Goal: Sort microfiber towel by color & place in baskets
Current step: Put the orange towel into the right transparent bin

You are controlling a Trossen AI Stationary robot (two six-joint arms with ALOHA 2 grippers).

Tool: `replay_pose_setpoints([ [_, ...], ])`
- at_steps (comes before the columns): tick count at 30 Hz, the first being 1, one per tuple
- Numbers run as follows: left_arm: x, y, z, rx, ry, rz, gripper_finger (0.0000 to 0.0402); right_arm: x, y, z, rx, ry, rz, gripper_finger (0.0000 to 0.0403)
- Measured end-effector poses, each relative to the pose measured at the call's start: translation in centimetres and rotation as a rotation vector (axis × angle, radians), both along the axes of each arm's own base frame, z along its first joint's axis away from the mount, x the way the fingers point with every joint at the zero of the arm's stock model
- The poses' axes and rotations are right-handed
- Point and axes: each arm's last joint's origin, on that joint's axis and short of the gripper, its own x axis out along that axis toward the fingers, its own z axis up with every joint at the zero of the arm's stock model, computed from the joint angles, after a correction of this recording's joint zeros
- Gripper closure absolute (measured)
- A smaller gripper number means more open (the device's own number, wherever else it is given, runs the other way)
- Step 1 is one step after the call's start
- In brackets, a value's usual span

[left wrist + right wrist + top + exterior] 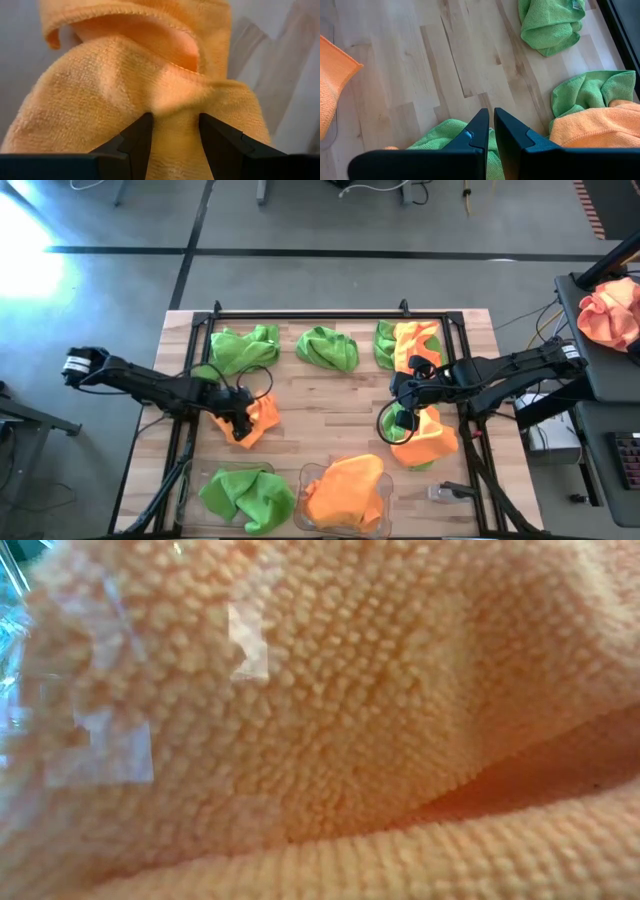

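Note:
An orange microfiber towel lies bunched at the table's left, and my left gripper is down on it, open. Its fingers stand on either side of a raised fold. My right gripper is shut and holds nothing. It hangs above a green towel and an orange one at the table's right. Two more green towels and a green-and-orange pair lie along the far side. Two clear baskets sit at the near edge: the left one holds a green towel, the right one an orange towel. My left gripper comes at the orange towel slanting down from the table's left. Its open fingers touch the cloth on either side of the raised fold, which fills the gap between them. The towel lies on the table.
A black frame runs around the wooden table top. Bare wood lies between the two arms. A small grey object lies near the front right corner. A paler peach cloth bundle sits on a stand beyond the table's right.

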Motion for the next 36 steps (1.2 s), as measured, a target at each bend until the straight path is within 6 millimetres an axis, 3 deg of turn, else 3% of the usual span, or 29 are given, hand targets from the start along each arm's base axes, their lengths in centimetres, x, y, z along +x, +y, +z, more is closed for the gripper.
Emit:
replay_pose_setpoints([
  [7,0.7,0.0,-1.2,0.046,0.044,0.013,0.0253,0.0,0.0,0.0,-0.001,0.002,0.000,0.0381],
  [14,1.2,0.0,-1.2,0.063,0.037,0.014,0.0259,0.0,0.0,0.0,-0.004,0.004,0.007,0.0381],
  [25,2.0,0.0,-0.3,0.064,0.009,0.029,0.0355,0.0,0.0,0.0,-0.004,0.004,0.007,0.0381],
  [29,3.1,-0.2,1.3,0.045,-0.047,0.042,0.0383,0.0,0.0,0.0,-0.004,0.004,0.007,0.0381],
  [36,6.4,-0.6,7.2,0.043,-0.246,0.006,0.0398,0.0,0.0,0.0,-0.005,0.005,0.007,0.0381],
])
